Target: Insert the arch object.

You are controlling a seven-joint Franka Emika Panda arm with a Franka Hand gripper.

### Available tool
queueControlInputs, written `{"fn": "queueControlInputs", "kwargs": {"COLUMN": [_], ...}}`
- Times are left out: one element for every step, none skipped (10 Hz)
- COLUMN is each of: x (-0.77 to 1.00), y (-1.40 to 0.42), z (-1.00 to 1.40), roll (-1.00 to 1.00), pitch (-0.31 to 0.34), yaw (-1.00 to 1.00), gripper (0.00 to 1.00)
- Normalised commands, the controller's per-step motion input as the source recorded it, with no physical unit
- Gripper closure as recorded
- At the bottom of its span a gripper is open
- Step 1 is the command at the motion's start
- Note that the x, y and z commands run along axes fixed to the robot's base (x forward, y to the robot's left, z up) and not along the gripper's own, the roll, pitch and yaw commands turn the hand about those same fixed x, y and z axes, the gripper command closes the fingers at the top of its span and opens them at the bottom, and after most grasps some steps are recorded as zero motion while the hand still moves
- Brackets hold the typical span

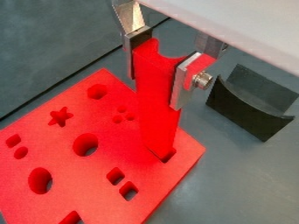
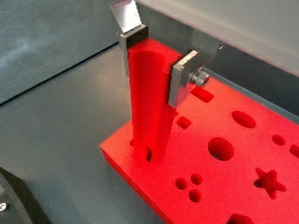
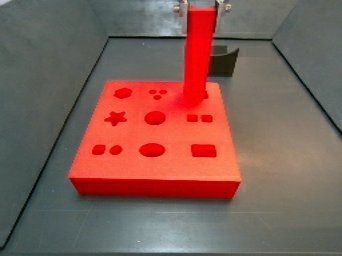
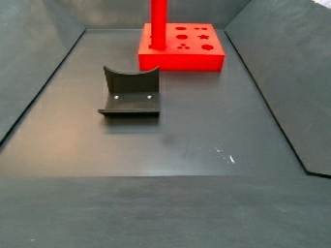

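Dark worktop (image 4: 168,136), walled on the sides. Red board (image 3: 158,140) with shaped holes lying flat near the far end in a side view; star, round and square holes open across its top. Dark grey block (image 4: 130,94) with curved notch well apart from the board, out on the open worktop, untouched. Arch (image 3: 198,55), a slender red bar, standing upright at a corner region of the board, long axis vertical, lower end just beside a slot (image 1: 165,157) near the board's edge. Claw (image 1: 163,61) directly above, closed on the arch's upper part, one silver finger (image 2: 184,77) flat against one face, the other plate (image 1: 135,26) against the opposite face at the same height. Key relation: bar hanging straight below the claw, its lower end off to one side of the slot, so remaining travel judged as a sideways shift, then straight down. Slight lean possible in the wrist views, probably camera angle. Risk judged: bar binding on slot edge if off-square. Insertion seemingly not yet begun.
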Motion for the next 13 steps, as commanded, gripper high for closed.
{"fn": "queueControlInputs", "kwargs": {"x": [0.23, 0.13, 0.0, -0.09, -0.05, 0.0, 0.0, 0.02, 0.05, 0.05, 0.07, 0.05, 0.0], "y": [0.0, 0.0, 0.0, 0.0, 0.0, 0.0, 0.0, 0.0, 0.0, 0.0, 0.0, 0.01, 0.0], "z": [-0.25, -0.19, -0.15, -0.21, -0.28, -0.4, -0.46, -0.51, -0.6, -0.72, -0.69, -0.09, 0.0], "roll": [0.05, 0.01, 0.0, 0.0, 0.0, 0.0, 0.0, 0.0, 0.0, 0.0, 0.0, -0.04, 0.0], "pitch": [0.0, 0.0, 0.0, 0.0, 0.0, 0.0, -0.013, -0.09, -0.139, -0.196, -0.204, -0.019, 0.0], "yaw": [0.03, 0.0, 0.0, -0.02, -0.04, -0.06, -0.07, -0.06, -0.05, -0.08, -0.09, -0.11, 0.0], "gripper": [1.0, 1.0, 1.0, 1.0, 1.0, 1.0, 1.0, 1.0, 1.0, 1.0, 1.0, 1.0, 1.0]}}
